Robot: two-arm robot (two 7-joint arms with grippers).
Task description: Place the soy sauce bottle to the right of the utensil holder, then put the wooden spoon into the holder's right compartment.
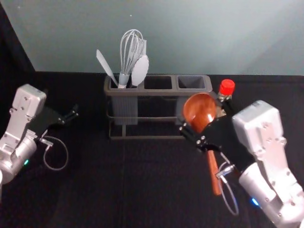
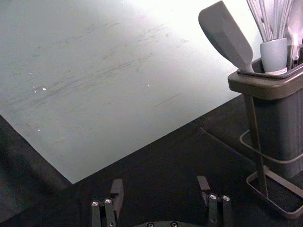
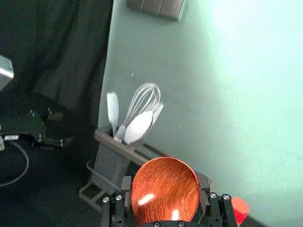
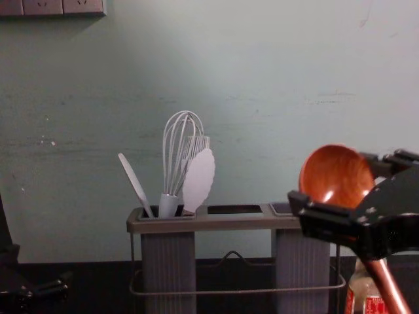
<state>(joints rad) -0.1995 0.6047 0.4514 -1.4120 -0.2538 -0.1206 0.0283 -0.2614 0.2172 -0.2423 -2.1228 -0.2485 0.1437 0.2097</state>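
My right gripper (image 1: 202,114) is shut on the wooden spoon (image 1: 214,173), bowl up and handle hanging down, in front of the utensil holder's (image 1: 159,93) right end. In the right wrist view the spoon's bowl (image 3: 165,189) stands between the fingers of the right gripper (image 3: 165,183). The soy sauce bottle (image 1: 227,87), red-capped, stands just right of the holder, partly hidden by the right gripper; its label shows in the chest view, behind the handle. My left gripper (image 1: 73,114) is idle at the left; the left wrist view has the left gripper (image 2: 159,185) open and empty.
The holder's left compartment contains a whisk (image 1: 130,52), a white spatula (image 1: 105,65) and other pale utensils. Its middle (image 1: 158,82) and right (image 1: 191,82) compartments hold nothing visible. A pale wall (image 4: 275,85) rises behind the dark table.
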